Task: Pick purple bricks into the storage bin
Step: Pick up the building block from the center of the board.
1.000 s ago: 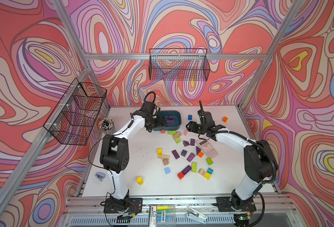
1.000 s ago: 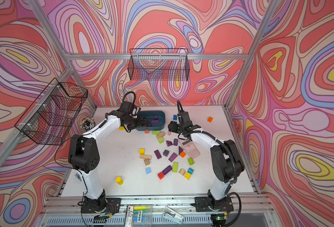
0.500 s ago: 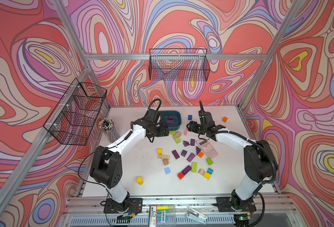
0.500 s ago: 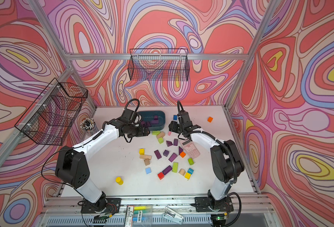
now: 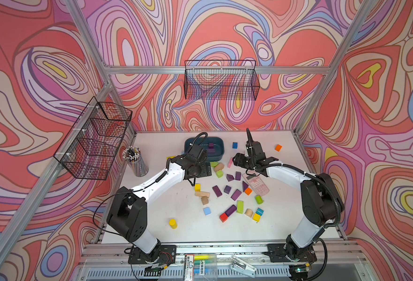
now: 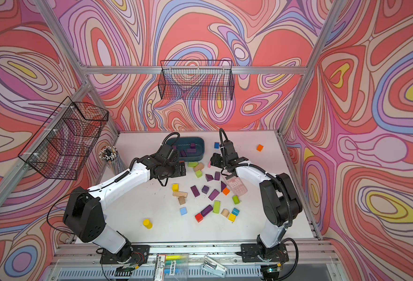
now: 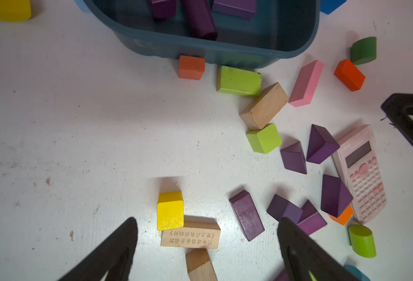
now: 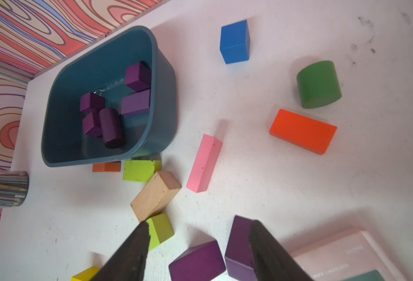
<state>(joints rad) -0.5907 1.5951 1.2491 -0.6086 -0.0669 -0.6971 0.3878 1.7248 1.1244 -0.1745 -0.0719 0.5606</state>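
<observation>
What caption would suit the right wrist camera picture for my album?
Right gripper open above dark-purple wooden blocks; five more lie in the dark teal plastic bin.

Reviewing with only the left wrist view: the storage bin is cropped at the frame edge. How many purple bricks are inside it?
Observer: Right wrist view shows five purple bricks in the storage bin.
Operator: And the other arm, holding anything?
Observer: No, the right gripper is open, gripping nothing.
Operator: Anything outside my frame?
Observer: A pencil cup stands well left of the bin.
</observation>
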